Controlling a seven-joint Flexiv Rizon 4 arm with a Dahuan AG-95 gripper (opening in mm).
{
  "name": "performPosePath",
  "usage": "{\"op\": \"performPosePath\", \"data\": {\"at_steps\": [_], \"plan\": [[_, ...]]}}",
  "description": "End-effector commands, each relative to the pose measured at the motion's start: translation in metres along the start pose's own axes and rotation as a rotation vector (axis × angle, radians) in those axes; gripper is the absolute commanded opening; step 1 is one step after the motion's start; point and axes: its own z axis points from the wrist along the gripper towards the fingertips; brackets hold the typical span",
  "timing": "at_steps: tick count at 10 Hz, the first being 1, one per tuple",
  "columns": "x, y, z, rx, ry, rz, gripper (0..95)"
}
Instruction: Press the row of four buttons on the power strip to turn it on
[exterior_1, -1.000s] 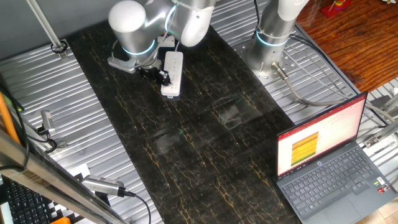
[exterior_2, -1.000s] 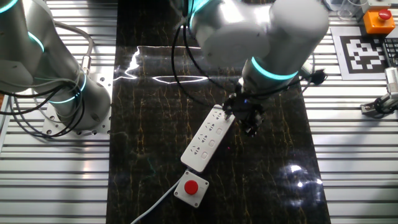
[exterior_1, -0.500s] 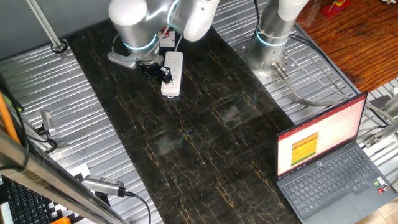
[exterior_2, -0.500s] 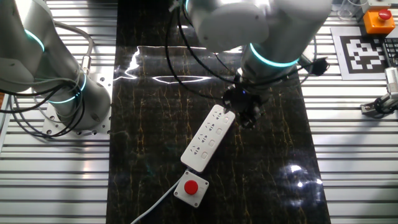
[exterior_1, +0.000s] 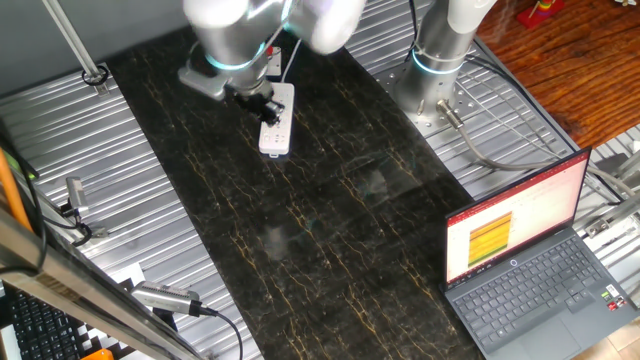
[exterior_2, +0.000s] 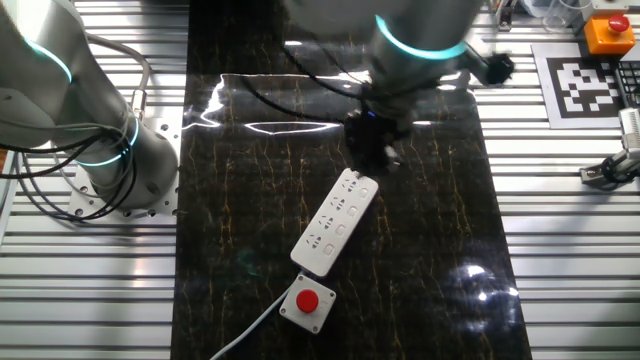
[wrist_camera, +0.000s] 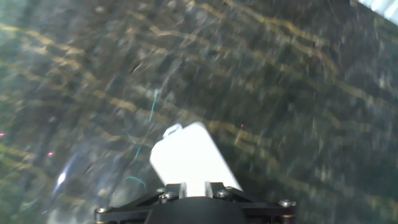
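Observation:
The power strip (exterior_2: 334, 224) is a long white bar lying diagonally on the dark marbled mat (exterior_2: 430, 260); it also shows in one fixed view as the power strip (exterior_1: 277, 122). The row of four buttons (exterior_2: 347, 217) runs along the side of its face. My dark gripper (exterior_2: 372, 152) hangs above the strip, near its far end, and appears as the gripper (exterior_1: 262, 106) beside the strip's left edge. In the blurred hand view the strip's white end (wrist_camera: 189, 155) lies right below the hand. Whether the fingertips are open or shut does not show.
A small grey box with a red round button (exterior_2: 307, 301) sits at the strip's near end, where a white cable (exterior_2: 250, 330) leaves. A second robot base (exterior_2: 105, 150) stands on the ribbed metal. An open laptop (exterior_1: 520, 260) is at the right.
The arm has swung: the gripper moved from beside the strip's upper end to a spot above the strip, near its far end, and looks higher. The power strip has not shifted.

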Motion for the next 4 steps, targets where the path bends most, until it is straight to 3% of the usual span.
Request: {"op": "performPosePath", "data": {"at_steps": [1, 4], "plan": [[0.029, 0.018, -0.008, -0.029, -0.011, 0.060, 0.0], [0.054, 0.037, -0.008, -0.030, -0.004, 0.042, 0.0]]}}
